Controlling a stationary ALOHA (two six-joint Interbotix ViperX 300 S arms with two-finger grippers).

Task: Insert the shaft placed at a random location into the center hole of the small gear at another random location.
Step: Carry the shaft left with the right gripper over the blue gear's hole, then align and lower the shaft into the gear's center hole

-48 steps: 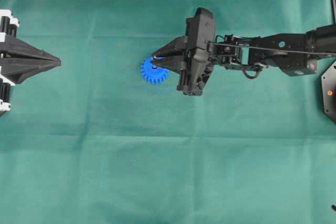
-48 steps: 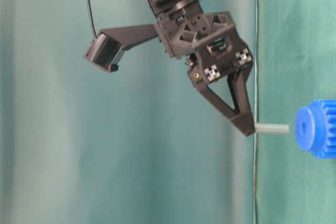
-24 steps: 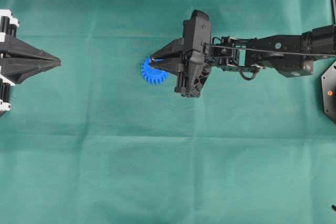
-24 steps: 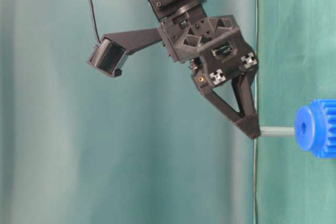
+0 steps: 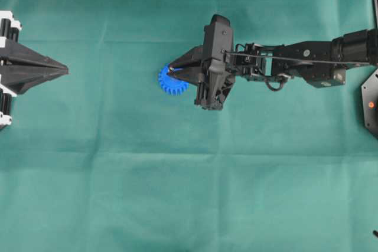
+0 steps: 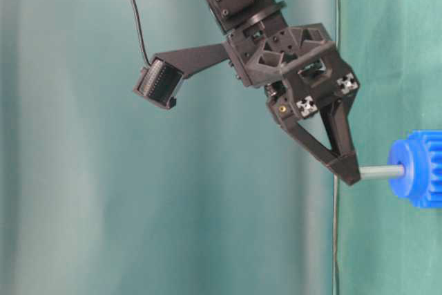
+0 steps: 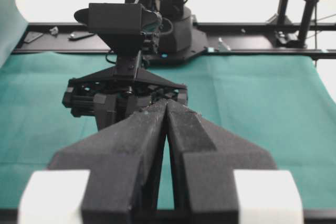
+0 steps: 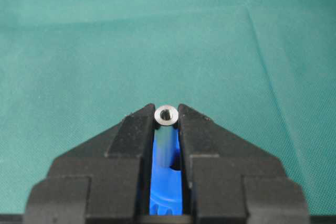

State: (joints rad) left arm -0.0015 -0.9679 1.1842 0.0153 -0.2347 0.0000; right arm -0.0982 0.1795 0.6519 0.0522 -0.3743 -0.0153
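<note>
- The shaft (image 8: 166,129), a thin silver-grey pin with a pale ringed end, is clamped near its top between the right gripper (image 6: 349,170) fingertips, leaving its length free for insertion.
- Its lower tip is met by the small gear (image 6: 419,168) hub at the center hole, judged just entering.
- The gear, bright blue and toothed, lies flat on the green cloth (image 5: 177,175).
- The left gripper (image 7: 167,124) is parked closed, well apart.
</note>
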